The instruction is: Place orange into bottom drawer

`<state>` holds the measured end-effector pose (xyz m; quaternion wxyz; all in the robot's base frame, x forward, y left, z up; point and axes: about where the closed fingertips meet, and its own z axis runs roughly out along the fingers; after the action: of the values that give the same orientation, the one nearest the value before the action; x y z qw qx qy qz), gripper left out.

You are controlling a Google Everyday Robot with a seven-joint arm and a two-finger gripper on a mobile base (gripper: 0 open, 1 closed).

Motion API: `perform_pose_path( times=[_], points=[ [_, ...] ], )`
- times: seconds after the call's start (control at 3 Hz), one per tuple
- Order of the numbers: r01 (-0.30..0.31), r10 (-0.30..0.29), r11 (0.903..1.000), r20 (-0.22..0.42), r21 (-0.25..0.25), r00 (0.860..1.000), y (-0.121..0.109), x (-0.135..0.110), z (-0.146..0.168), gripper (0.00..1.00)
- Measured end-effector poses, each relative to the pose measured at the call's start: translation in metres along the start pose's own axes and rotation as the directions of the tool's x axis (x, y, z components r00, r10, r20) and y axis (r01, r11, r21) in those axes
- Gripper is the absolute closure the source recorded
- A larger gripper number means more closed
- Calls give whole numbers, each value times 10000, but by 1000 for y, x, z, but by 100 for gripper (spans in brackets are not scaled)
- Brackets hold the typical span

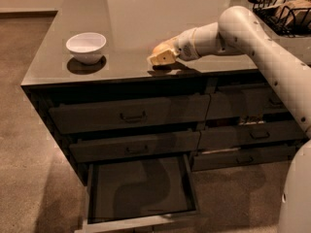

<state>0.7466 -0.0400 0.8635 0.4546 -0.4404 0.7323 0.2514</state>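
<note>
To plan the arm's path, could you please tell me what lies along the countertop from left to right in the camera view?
White bowl → gripper, low over the countertop near the middle of its front edge → wire basket at the far right.

The cream-tan gripper (163,57) sits low over the glossy grey countertop (146,13) near its front edge, on a plain white arm (243,33). To the gripper's left stands a plain white bowl (86,46). Below the gripper, the bottom drawer (141,188) has a dark grey floor and a paler grey front rim. Beyond the arm is a black wire basket (284,8). The floor (29,130) is mottled brown.
</note>
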Motion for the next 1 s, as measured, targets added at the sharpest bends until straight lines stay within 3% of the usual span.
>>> perform_pose_path(
  times=[0.33, 0.67, 1.0],
  points=[
    [620, -590, 9968, 593, -500, 9965, 20, -8, -17, 85],
    [1937, -1795, 9779, 1598, -782, 9707, 69, -7, -75, 100],
    [2064, -1931, 9745, 1400, -881, 9711, 102, 34, -114, 100]
  ],
)
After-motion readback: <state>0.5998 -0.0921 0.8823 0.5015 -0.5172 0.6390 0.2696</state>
